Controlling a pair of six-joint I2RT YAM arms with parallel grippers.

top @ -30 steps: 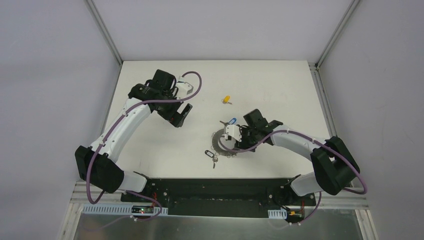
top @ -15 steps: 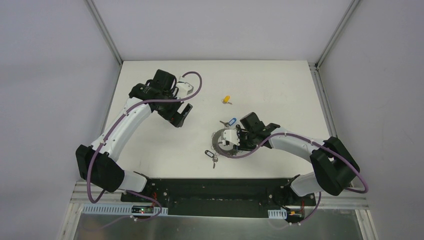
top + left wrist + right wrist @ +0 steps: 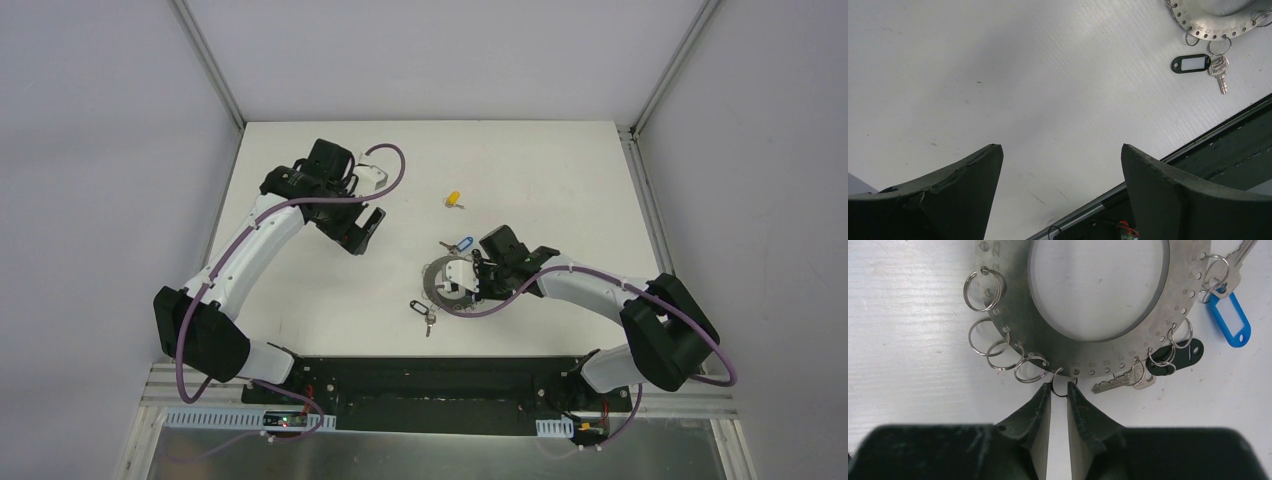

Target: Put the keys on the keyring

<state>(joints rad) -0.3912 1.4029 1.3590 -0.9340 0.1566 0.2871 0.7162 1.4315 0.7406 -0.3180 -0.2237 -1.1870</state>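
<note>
Overhead, the large flat grey metal keyring (image 3: 432, 281) lies mid-bench (image 3: 560, 180) under the right gripper (image 3: 468, 290); left wrist view: left gripper's (image 3: 1060, 150) jaws wide, empty; right wrist view: jaws almost closed astride a small wire loop (image 3: 1062, 386) on its rim, hold unclear.

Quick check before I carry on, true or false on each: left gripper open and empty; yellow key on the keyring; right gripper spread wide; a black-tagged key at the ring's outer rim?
1. The left gripper is open and holds nothing. True.
2. The yellow key hangs on the keyring. False: it lies alone on the table, apart from the ring.
3. The right gripper is spread wide. False: its fingers nearly meet, with a small wire loop on the ring's rim between their tips.
4. A black-tagged key lies at the keyring's outer rim. True.
</note>
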